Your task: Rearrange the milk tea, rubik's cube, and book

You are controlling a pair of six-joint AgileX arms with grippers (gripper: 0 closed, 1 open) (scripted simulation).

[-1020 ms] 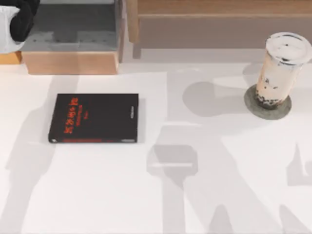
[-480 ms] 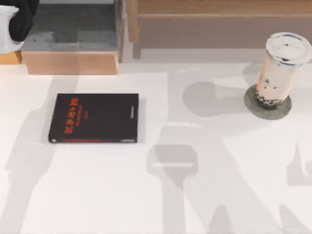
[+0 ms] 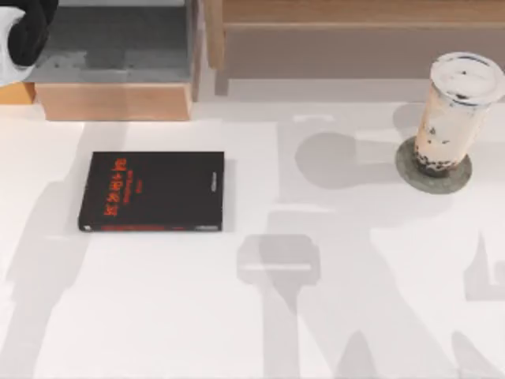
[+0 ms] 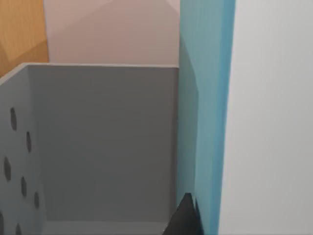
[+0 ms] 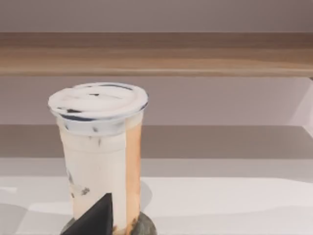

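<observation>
The black shape of the left arm at the far-left corner has drawn a little further out of the top view since the earlier frame; nothing else has shifted. The book lies flat left of centre, long axis across the table, nearer the left arm. The milk tea stands upright on a grey disc at the far right, left of centre in the right wrist view. Neither gripper's spread can be told. The white table is backed by a grey wooden-sided box and a wooden shelf.

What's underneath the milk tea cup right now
The milk tea stands upright on a flat grey round disc at the table's right side. The disc's rim shows around the cup's base; its centre is covered by the cup.
</observation>
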